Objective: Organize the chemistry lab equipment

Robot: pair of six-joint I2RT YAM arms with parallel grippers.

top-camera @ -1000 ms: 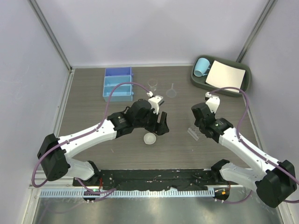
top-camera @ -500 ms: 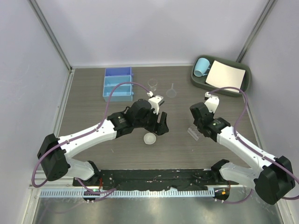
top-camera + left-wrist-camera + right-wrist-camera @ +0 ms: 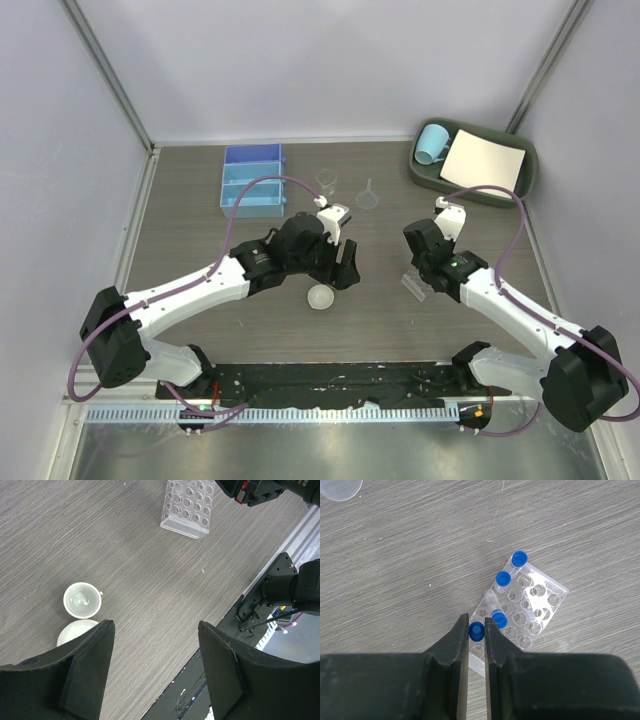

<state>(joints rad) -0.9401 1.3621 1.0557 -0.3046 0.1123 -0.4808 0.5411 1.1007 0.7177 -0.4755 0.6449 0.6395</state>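
While the right gripper [image 3: 476, 624] pinches a blue-capped tube [image 3: 476, 631] over a corner of the clear rack [image 3: 540, 605] (three more tubes sit in it), the left gripper [image 3: 155, 645] hangs wide open, empty, near two white dishes [image 3: 82, 600].

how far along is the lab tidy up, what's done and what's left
Done: three blue-capped tubes sit in the clear rack. In hand: the right gripper is shut on a fourth tube at the rack's edge. Left: the two white dishes under the open left gripper, plus the funnel and a beaker loose on the table.
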